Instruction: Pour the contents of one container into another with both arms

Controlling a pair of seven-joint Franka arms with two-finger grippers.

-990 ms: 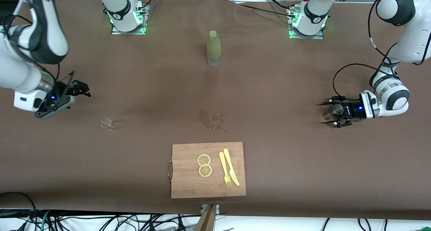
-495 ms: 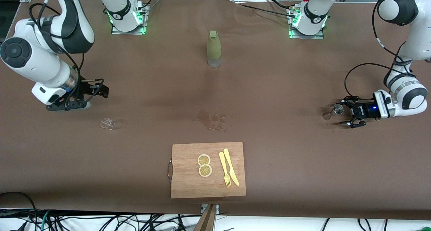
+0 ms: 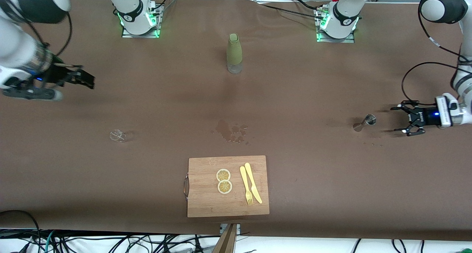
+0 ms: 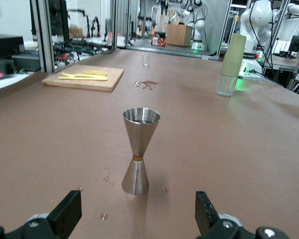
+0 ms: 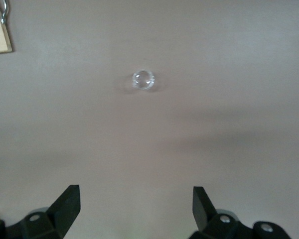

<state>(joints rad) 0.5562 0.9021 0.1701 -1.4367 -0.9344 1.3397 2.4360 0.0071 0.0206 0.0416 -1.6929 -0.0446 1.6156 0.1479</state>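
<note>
One hourglass steel jigger [image 3: 364,122], clear glass cup [image 3: 118,135]

The left gripper [image 3: 402,118] hangs low with jaws spread, bare table between it and the upright steel jigger [image 3: 365,121], which stands just ahead of its fingertips. The right gripper [image 3: 86,80], jaws wide, is up over bare tabletop; the small glass cup [image 3: 118,135] stands below and ahead of it with open room on all sides.
</note>
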